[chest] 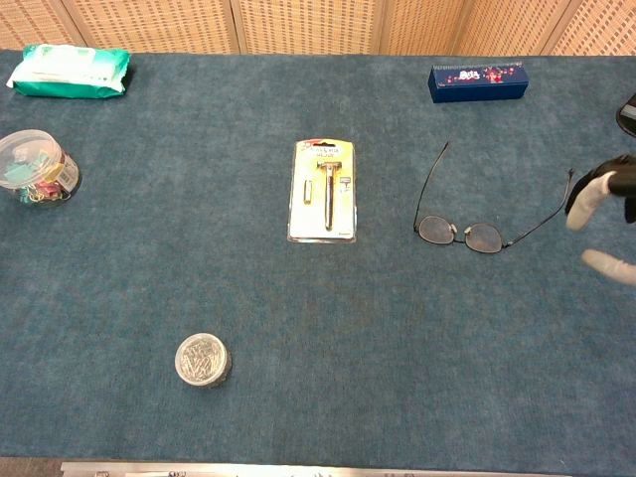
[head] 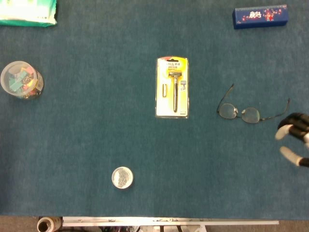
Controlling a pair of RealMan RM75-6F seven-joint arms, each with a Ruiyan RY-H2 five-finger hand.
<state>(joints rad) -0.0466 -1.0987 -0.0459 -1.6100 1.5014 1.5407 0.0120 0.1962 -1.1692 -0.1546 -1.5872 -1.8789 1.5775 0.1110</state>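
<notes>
At the blue worktop's (chest: 397, 328) edge, the right hand (chest: 606, 219) hovers with fingers apart, grasping nothing, just beside the thin wire-framed glasses (chest: 467, 231).

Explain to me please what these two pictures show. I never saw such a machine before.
Both pictures show one blue table, seen by the robot's own cameras: the head view looks straight down, the chest view looks from the front edge. At the right border you see the robot's right hand, with fingers apart and holding nothing, close to the eyeglasses. The left hand is not visible. On the table also lie a packaged razor, a small round tin, a clear jar of clips, a green wipes pack and a blue box.
</notes>
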